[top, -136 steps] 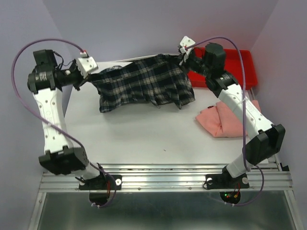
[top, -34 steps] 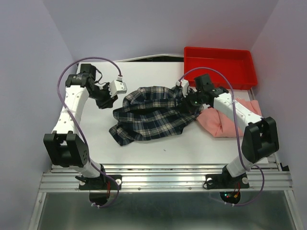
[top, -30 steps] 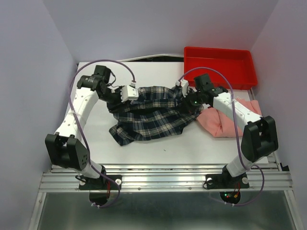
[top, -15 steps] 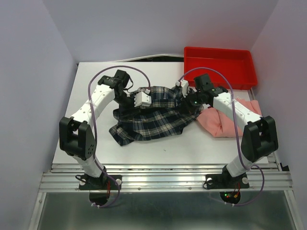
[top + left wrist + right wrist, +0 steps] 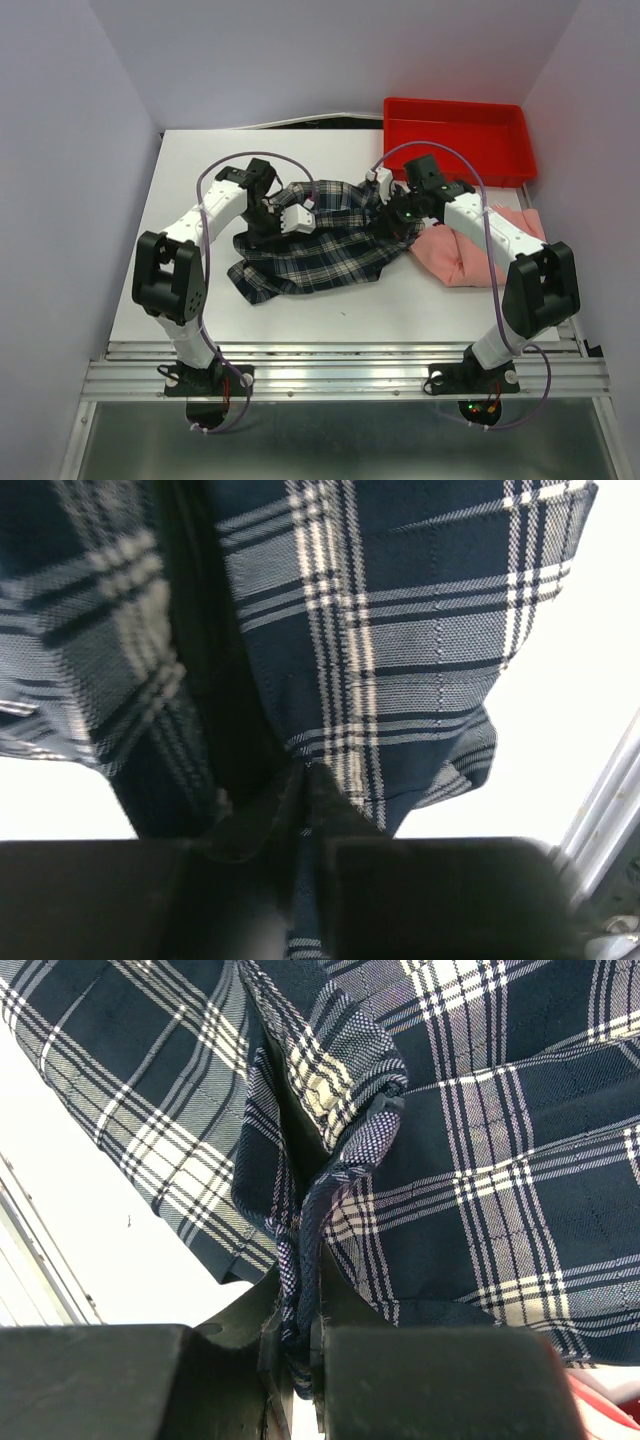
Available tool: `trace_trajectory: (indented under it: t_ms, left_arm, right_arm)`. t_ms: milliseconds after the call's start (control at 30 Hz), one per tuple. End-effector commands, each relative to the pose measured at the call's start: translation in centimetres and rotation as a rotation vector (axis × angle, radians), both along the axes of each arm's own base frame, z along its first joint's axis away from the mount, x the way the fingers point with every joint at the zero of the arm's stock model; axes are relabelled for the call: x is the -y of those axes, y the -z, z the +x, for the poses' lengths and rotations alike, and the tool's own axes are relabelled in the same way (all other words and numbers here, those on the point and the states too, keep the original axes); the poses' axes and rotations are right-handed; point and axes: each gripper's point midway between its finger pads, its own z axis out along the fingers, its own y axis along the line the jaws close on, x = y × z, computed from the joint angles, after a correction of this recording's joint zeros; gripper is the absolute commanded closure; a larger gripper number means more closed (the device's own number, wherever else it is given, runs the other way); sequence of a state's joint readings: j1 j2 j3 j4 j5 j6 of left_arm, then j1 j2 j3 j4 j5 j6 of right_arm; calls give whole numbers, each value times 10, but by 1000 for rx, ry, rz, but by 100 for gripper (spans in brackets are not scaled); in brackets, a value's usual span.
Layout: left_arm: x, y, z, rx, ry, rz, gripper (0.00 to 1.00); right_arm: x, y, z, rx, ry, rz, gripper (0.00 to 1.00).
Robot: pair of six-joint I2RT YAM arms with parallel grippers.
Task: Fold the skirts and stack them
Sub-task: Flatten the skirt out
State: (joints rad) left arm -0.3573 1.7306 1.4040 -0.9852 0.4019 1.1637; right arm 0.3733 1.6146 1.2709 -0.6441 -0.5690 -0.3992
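Clenching edges of the plaid skirt [image 5: 320, 245]: right fingers [image 5: 400, 1380], and (apparently) left fingers [image 5: 420, 890].

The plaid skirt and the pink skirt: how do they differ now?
The plaid skirt is dark with white lines; the pink skirt is plain salmon. The plaid skirt lies rumpled and spread near the middle; the pink skirt is a smaller bundle at the right edge. The left gripper and right gripper both pinch the plaid skirt; neither holds the pink skirt. Both are soft cloth on the white table.

Left claw [image 5: 300, 772] and right claw [image 5: 298, 1295] pinched closed, arms bent inward.
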Motion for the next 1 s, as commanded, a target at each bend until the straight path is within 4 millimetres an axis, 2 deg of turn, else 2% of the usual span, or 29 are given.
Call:
trace_trajectory:
  t_ms: [0,200,233,333,400,533,733,800,833,867,900,933,967]
  left_arm:
    - [-19,-17,-19,3,-3,20,100]
    - [-36,-75,-5,172,-100,-111,100]
    - [-43,-90,-4,222,-124,-146,100]
    - [-54,-107,-4,310,-164,-190,100]
    - [-67,-112,8,388,-226,-195,100]
    - [-86,-92,38,438,-357,-170,100]
    - [-79,-95,77,442,-430,-224,98]
    - [-77,-98,79,431,-422,-241,81]
    - [-78,-109,81,437,-422,-276,57]
    - [-78,-116,81,447,-418,-299,48]
    - [-93,-128,84,475,-450,-331,35]
    - [-93,-128,82,468,-452,-330,35]
    - [-102,-134,79,464,-440,-334,32]
  right_arm:
    - [2,-6,0,18,-13,-5,99]
    - [6,3,-4,9,-22,-28,99]
    - [6,5,-4,7,-24,-33,99]
    - [7,6,-5,8,-30,-38,99]
    - [10,7,-4,2,-30,-40,99]
    - [9,10,-6,-8,-57,-42,99]
    - [9,9,-8,-8,-88,-49,99]
    - [7,3,-9,-9,-99,-35,99]
    - [7,0,-10,-5,-102,-28,99]
    - [5,-2,-11,-5,-108,-19,99]
    - [5,-3,-12,0,-113,-15,99]
    - [4,-3,-13,-1,-116,-11,99]
    - [4,-4,-13,0,-119,-9,99]
